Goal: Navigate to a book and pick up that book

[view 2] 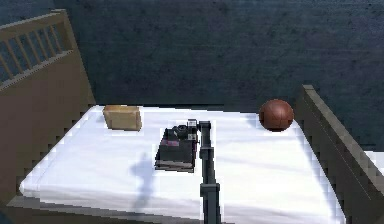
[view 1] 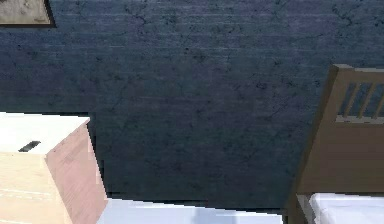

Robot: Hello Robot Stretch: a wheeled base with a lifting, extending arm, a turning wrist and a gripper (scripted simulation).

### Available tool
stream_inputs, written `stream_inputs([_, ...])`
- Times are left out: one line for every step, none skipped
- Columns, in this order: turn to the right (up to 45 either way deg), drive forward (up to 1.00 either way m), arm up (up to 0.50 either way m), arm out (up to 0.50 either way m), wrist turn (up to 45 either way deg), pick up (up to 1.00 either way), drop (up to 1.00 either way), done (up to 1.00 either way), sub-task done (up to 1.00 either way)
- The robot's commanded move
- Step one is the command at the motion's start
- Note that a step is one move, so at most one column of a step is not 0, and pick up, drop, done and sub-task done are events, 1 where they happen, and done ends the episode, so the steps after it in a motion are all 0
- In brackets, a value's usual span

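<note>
The mattress (view 2: 90, 165) is walled by a headboard (view 2: 40, 100) and a footboard (view 2: 335, 160). A tan box (view 2: 122, 117) and a brown ball (view 2: 276, 114) are set along its far edge, and a dark book (view 2: 175, 152) at the middle. Bare sheet is left elsewhere.

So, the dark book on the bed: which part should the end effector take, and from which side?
Probably from above, taking it across its narrow width near the far end. The book lies flat and thin on the white sheet of the bed, so its side edges offer little height. The end effector is at that far end; I cannot tell if it touches.
</note>
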Motion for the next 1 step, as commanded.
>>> stream_inputs([0.0, 0.00, 0.00, 0.00, 9.0, 0.00, 0.00, 0.00, 0.00])
